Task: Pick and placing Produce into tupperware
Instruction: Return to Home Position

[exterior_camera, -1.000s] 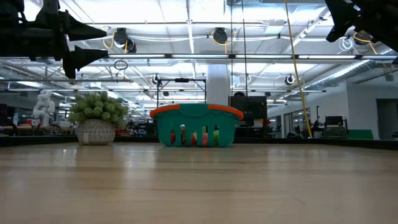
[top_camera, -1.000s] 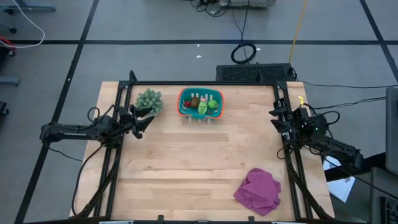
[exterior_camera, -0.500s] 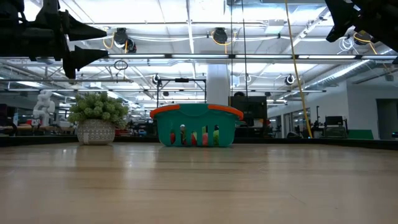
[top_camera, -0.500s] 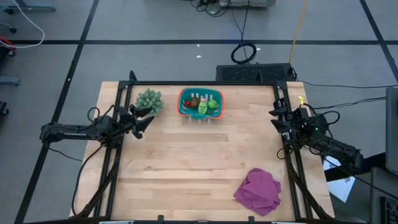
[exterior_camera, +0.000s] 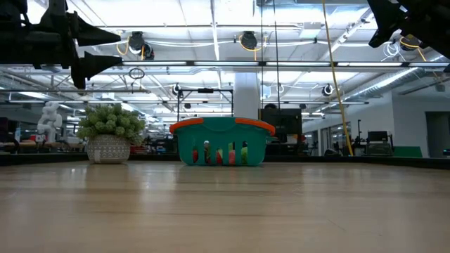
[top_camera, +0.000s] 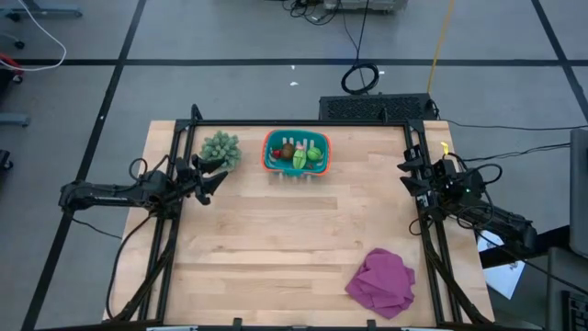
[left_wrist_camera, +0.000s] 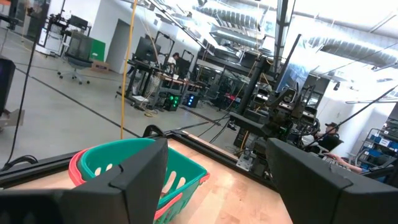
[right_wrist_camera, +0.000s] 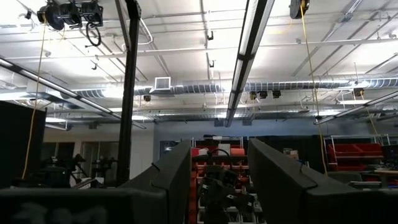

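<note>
Produce [top_camera: 299, 154] lies heaped inside the tupperware [top_camera: 267, 152], which stands near the far edge of the table [top_camera: 294, 230], just beside a potted plant [top_camera: 220, 147]. Over the left side hangs the left claw [top_camera: 219, 176], fingers parted, holding nothing; the right claw [top_camera: 405, 175], at the right side, is likewise parted and empty

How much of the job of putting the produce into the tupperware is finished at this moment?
Done: the produce lies in the tupperware, and no piece shows loose on the table. In hand: nothing. The left gripper and the right gripper are open and empty, raised at the table's sides. Left: apparently nothing but parking the arms.
</note>
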Robot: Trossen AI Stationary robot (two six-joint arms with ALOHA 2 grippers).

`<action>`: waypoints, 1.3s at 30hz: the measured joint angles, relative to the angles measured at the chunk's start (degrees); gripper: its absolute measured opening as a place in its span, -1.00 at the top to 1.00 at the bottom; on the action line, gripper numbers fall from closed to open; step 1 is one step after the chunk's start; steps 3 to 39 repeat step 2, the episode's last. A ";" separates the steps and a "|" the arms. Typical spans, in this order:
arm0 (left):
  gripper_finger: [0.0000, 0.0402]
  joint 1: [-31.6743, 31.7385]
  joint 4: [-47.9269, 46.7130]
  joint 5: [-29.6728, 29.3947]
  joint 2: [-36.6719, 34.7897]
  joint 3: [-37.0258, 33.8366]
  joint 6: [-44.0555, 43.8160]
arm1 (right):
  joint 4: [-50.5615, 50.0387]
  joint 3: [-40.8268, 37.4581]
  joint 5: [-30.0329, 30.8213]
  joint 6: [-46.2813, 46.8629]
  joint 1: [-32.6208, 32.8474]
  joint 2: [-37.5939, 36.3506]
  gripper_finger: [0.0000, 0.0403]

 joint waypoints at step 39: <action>-0.36 0.00 0.00 0.00 0.00 0.00 0.00 | 0.01 0.00 0.00 0.00 0.00 0.00 0.25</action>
